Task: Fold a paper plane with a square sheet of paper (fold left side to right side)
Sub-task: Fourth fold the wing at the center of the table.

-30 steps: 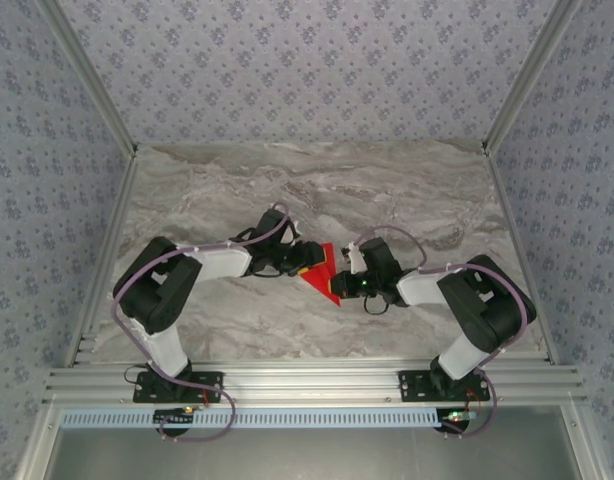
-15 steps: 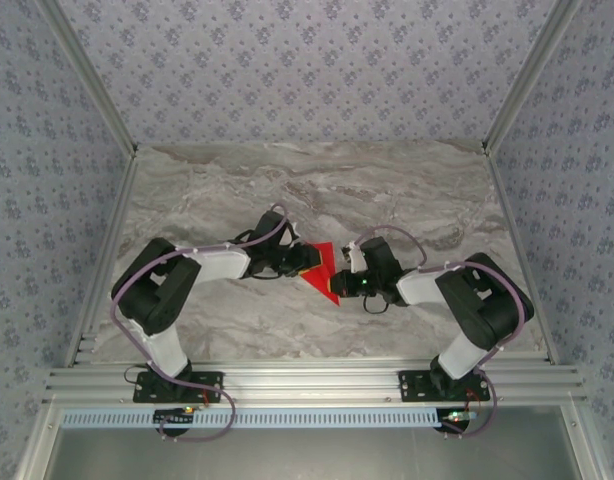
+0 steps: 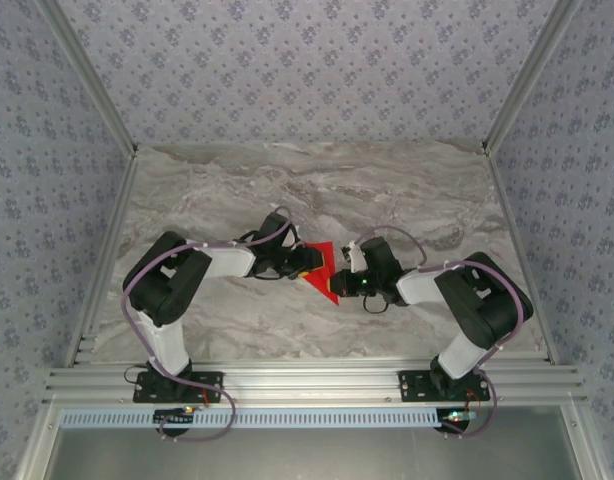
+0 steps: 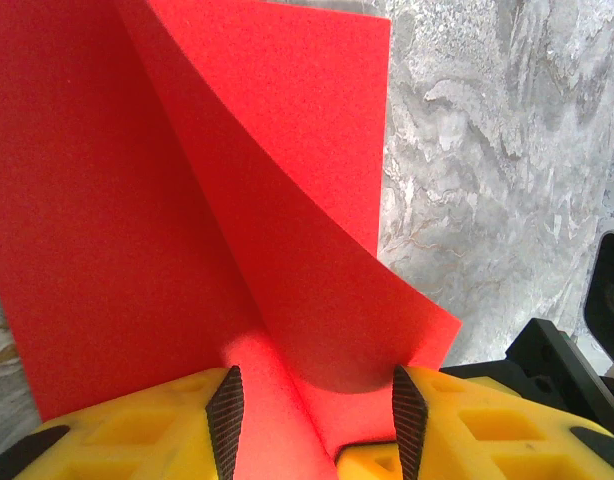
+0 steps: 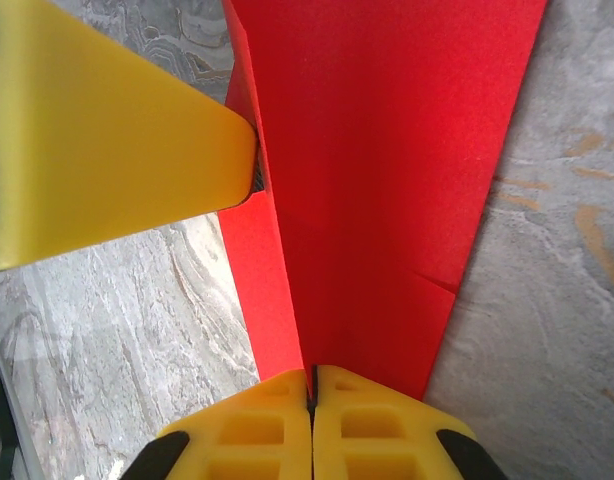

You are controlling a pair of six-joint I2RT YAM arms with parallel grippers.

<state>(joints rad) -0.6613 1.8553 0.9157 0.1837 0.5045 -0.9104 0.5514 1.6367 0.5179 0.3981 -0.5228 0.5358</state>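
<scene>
The red paper (image 3: 323,266), part folded into a pointed shape, lies mid-table between both arms. My left gripper (image 3: 305,261) is at its left edge, and in the left wrist view the left gripper (image 4: 315,425) stands open. Its dark pads (image 4: 225,415) are wide apart, with a curled flap of the paper (image 4: 287,200) rising between them. My right gripper (image 3: 339,284) is at the paper's near right. In the right wrist view the right gripper (image 5: 310,388) is shut on an upright ridge of the paper (image 5: 377,170). A yellow finger (image 5: 107,140) of the left gripper touches the paper's far edge.
The marble table (image 3: 317,185) stretches behind the paper to the patterned back wall. Aluminium rails (image 3: 317,382) run along the near edge by the arm bases. Both grippers are close together at the paper.
The left arm's elbow has swung inward and its gripper has lowered toward the paper. The right gripper has kept its grip and barely moved.
</scene>
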